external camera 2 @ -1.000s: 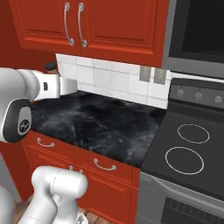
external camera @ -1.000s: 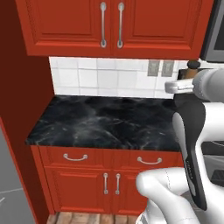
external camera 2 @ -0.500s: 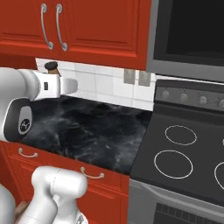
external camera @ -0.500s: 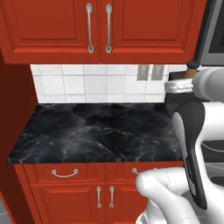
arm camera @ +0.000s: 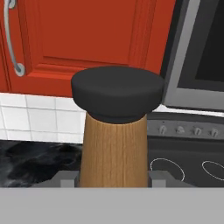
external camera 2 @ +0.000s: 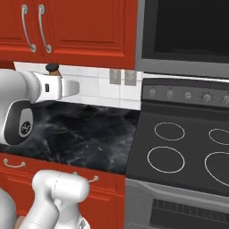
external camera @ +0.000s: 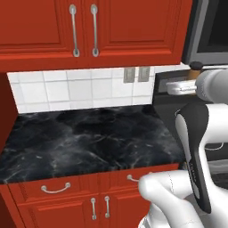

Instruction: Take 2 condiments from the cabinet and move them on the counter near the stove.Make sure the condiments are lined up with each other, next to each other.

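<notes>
My gripper point(arm camera: 113, 178) is shut on a condiment point(arm camera: 114, 148), a brown wooden mill with a dark cap, held upright between the two fingertips point(arm camera: 68, 178). From the right base view its dark cap point(external camera 2: 53, 68) pokes up above my hand, which hangs over the black marble counter point(external camera 2: 89, 134). The stove point(external camera 2: 188, 152) with white ring burners lies to the right of the counter. Above the counter the red cabinet point(external camera: 133, 26) has both panelled doors closed, and its door point(arm camera: 87, 35) fills the background in the hand view. The second condiment is out of view.
A grey microwave point(external camera 2: 183, 36) hangs over the stove. White tiles with an outlet point(external camera: 136, 74) line the wall behind the counter. Red drawers point(external camera: 55, 189) with short handles sit below the worktop.
The whole scene has slid left in both base views as the base drives right, bringing more of the stove into view. The gripper keeps its hold on the condiment.
</notes>
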